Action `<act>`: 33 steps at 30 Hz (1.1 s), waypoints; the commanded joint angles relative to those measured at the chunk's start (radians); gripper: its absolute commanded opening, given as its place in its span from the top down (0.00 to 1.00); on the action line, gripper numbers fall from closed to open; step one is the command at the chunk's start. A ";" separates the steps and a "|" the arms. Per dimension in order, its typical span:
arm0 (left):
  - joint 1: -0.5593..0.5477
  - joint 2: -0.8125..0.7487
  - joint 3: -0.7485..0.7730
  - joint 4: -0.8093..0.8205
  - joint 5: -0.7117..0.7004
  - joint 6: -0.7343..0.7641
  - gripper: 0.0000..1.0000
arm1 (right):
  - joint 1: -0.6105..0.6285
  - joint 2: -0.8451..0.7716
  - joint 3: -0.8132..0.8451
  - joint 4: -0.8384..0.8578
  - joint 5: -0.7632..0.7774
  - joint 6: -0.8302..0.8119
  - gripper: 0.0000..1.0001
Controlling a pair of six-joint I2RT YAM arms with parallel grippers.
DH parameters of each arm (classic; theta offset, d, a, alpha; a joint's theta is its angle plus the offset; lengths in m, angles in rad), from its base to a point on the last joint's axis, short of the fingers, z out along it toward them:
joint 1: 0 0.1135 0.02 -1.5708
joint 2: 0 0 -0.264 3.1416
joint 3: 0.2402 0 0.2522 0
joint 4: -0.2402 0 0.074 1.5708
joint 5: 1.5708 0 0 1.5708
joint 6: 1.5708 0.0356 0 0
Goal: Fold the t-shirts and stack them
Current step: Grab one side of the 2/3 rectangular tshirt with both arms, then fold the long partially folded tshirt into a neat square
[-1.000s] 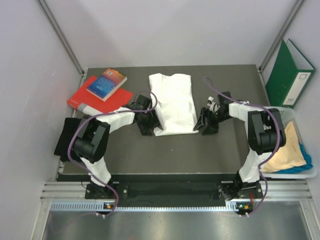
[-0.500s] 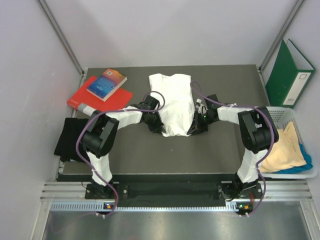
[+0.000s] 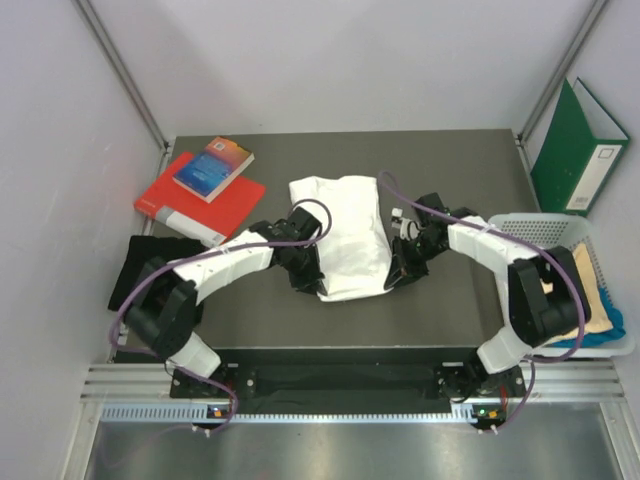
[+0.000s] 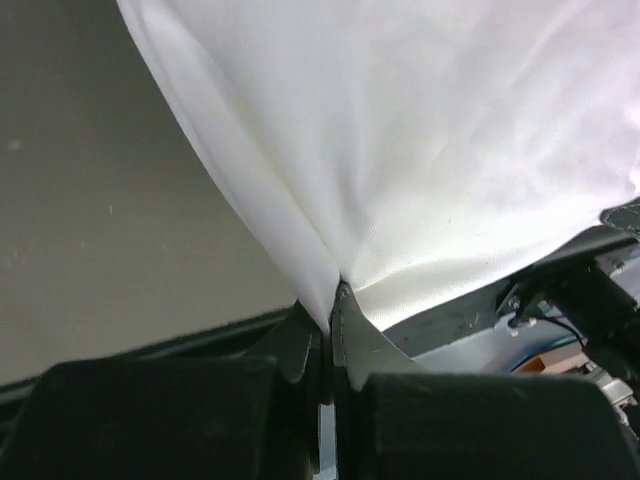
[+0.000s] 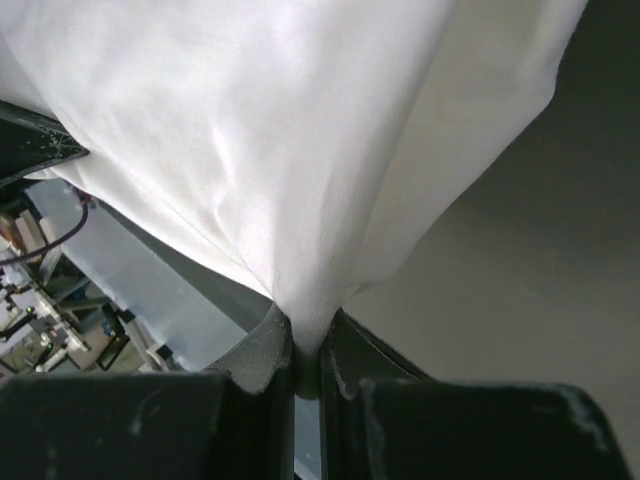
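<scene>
The left gripper and the right gripper each have fingers clamped on a near corner of the white shirt, which sits mid-table between them.

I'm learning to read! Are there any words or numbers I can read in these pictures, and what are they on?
Nothing here is clear enough to read.
On the blue book: some cover print, too small to read.
On the green binder: a white spine label, too blurred to read.
On the white t-shirt: no writing shows.
</scene>
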 commanded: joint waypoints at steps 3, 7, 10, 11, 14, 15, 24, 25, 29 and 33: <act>-0.008 -0.161 0.137 -0.268 -0.080 0.013 1.00 | 0.002 -0.156 0.128 -0.250 -0.026 -0.076 1.00; 0.022 -0.148 0.237 -0.277 -0.120 0.036 1.00 | -0.010 -0.149 0.264 -0.272 -0.019 -0.077 1.00; 0.059 -0.112 0.283 -0.236 -0.106 0.051 1.00 | -0.028 -0.110 0.350 -0.238 -0.022 -0.071 0.99; 0.070 -0.102 0.292 -0.225 -0.098 0.054 1.00 | -0.034 -0.080 0.368 -0.226 -0.024 -0.071 0.98; 0.107 -0.048 0.320 -0.185 -0.083 0.066 1.00 | -0.057 0.004 0.426 -0.165 -0.032 -0.073 0.96; 0.123 -0.022 0.326 -0.176 -0.080 0.074 1.00 | -0.065 0.028 0.455 -0.121 -0.038 -0.065 0.95; 0.257 0.138 0.458 -0.050 -0.005 0.091 1.00 | -0.073 0.327 0.756 0.018 -0.105 -0.008 0.93; 0.263 0.152 0.475 -0.046 -0.002 0.092 1.00 | -0.073 0.379 0.788 0.015 -0.114 -0.004 0.92; 0.298 0.222 0.557 -0.016 0.020 0.106 1.00 | -0.074 0.462 0.890 0.080 -0.131 0.050 0.91; 0.332 0.336 0.675 -0.029 0.043 0.112 1.00 | -0.077 0.541 0.942 0.119 -0.128 0.111 0.77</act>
